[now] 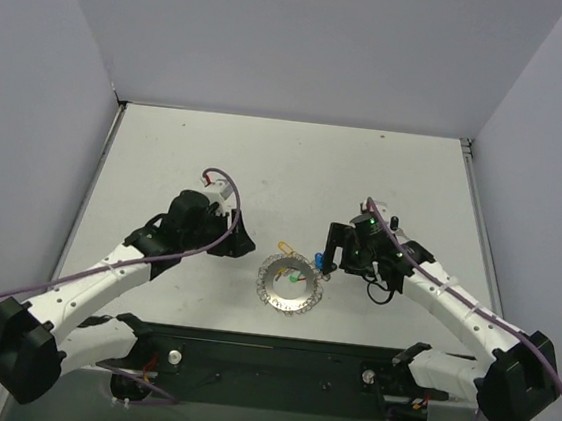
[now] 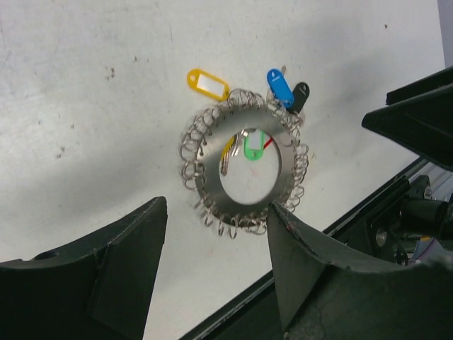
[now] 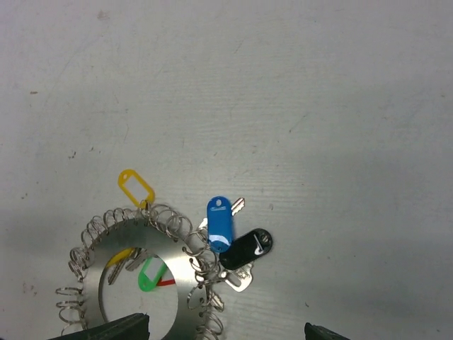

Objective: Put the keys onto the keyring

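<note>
The keyring [image 1: 275,288] is a flat silvery disc with small wire loops round its rim, lying on the table between both arms. A yellow-tagged key [image 3: 136,188] hangs at its far rim. Blue-tagged [image 3: 219,223] and black-tagged [image 3: 248,248] keys lie together against its right rim. A green tag [image 3: 151,274], a yellow key and a red sliver show inside its centre hole. My right gripper [image 3: 225,333] hovers open above the blue and black tags, holding nothing. My left gripper [image 2: 216,212] is open just left of the keyring [image 2: 284,159], holding nothing.
A black rail [image 1: 266,355] runs along the table's near edge, close in front of the keyring. White walls close the table on the left, far and right sides. The right arm's dark body [image 2: 417,120] shows in the left wrist view.
</note>
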{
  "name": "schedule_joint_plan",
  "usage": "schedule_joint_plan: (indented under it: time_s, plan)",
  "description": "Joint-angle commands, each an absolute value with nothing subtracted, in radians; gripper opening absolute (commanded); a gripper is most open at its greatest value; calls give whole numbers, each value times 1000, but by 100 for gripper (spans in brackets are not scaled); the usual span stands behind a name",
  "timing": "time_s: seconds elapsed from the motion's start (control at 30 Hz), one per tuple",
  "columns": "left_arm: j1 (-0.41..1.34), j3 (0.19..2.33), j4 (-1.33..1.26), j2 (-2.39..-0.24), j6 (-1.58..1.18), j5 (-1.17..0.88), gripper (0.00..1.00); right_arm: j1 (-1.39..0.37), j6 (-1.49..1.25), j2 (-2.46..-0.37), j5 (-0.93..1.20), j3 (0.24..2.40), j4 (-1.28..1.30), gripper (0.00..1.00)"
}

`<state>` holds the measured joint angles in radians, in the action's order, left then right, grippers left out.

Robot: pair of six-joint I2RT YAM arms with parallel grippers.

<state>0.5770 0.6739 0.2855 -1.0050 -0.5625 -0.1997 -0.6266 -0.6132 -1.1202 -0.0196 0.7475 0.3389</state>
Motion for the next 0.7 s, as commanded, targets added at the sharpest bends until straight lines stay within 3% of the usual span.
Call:
schedule_joint_plan:
  time_s: [0.0, 0.17, 0.33, 0.67]
  plan:
    - [539, 793, 169, -1149, -505, -270, 68, -603, -549, -1225, 64, 857, 313, 84]
    - [482, 853, 114, -1331, -512, -359, 67, -603, -540, -1350, 112, 951, 324, 77]
    - [416, 833, 65, -1379, -526, -455, 66, -615, -538, -1414, 120, 994, 354, 71]
    - [394, 807, 54, -1404, -531, -540, 65, -738, -534, -1519, 64, 1124, 442, 69]
